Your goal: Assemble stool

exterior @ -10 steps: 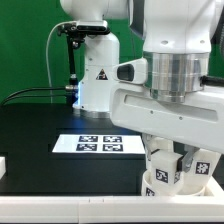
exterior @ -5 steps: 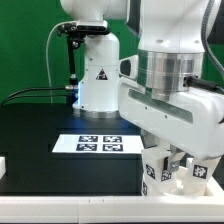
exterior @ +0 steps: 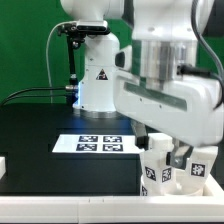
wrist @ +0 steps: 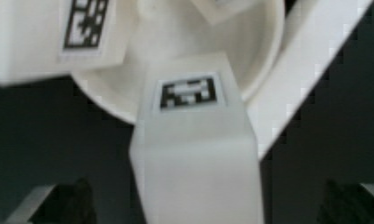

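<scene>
The stool's round rimmed seat lies on the black table at the front, on the exterior view's right. A white leg with a square tag stands upright on it, straight between my fingers. My gripper is open, with a dark gap between the leg and each finger. Another tagged leg stands on the seat beyond it. In the exterior view my gripper hangs low over the tagged legs, and the legs and the front ledge hide most of the seat.
The marker board lies flat on the black table, to the exterior view's left of the stool. The arm's white base stands behind it with black cables. A white ledge runs along the table's front edge.
My jaws have widened and let go of the upright leg. The hand has turned and shifted slightly above the seat, while the leg stays standing.
</scene>
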Robot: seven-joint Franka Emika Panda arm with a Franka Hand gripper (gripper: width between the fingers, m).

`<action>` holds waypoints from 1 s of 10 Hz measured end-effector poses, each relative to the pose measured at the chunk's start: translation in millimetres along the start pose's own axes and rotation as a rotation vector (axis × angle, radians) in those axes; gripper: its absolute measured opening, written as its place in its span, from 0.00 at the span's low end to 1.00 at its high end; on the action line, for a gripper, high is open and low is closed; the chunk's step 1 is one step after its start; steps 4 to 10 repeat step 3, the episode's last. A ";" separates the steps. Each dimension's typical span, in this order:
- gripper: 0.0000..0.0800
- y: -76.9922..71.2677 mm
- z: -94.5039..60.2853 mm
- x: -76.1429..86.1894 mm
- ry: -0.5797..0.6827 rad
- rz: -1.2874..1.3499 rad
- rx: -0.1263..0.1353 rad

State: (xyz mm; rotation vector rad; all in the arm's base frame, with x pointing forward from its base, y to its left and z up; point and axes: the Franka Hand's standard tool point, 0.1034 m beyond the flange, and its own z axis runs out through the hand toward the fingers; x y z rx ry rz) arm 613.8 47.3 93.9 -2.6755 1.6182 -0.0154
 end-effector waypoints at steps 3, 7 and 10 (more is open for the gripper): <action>0.81 1.5 -23.2 17.5 -0.005 -0.036 0.032; 0.81 1.5 -23.2 17.5 -0.005 -0.036 0.032; 0.81 1.5 -23.2 17.5 -0.005 -0.036 0.032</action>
